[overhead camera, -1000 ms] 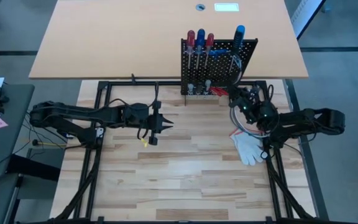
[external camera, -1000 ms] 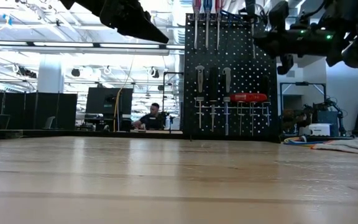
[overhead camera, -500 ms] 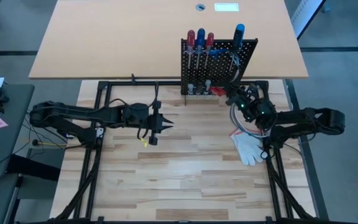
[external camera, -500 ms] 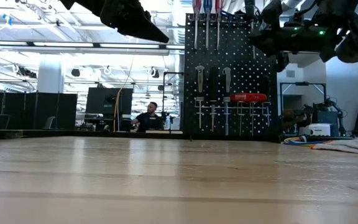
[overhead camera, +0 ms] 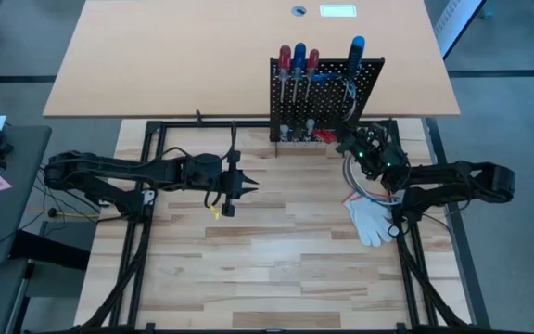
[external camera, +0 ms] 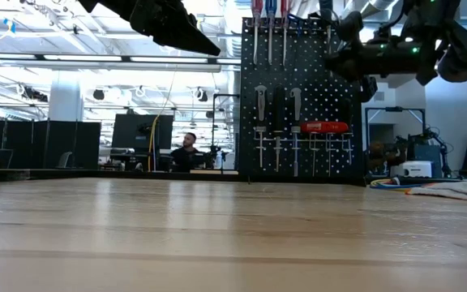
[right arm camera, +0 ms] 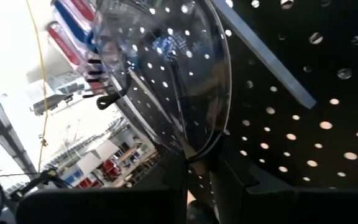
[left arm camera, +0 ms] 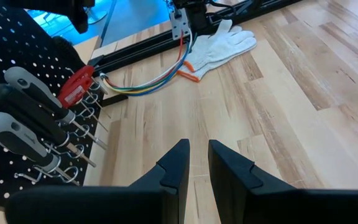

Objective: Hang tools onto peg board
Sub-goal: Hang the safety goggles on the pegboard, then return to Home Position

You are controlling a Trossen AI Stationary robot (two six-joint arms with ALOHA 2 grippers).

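High view showed the white glove (overhead camera: 371, 221) lying nearest on the wooden table (overhead camera: 267, 269), beside the right arm. Just beyond it the right gripper (overhead camera: 349, 144) reached up against the lower right part of the peg board (overhead camera: 325, 93), close to the red pliers (external camera: 324, 126) hung there. Its wrist camera looked through a clear, rounded piece (right arm camera: 166, 74) pressed between its fingers, though I couldn't tell what that piece belonged to. The left gripper (overhead camera: 248, 187) waited mid-table, well apart from the board, fingers nearly together and holding nothing. Farthest back, red and blue screwdrivers (overhead camera: 298, 57) stood along the board's top edge.
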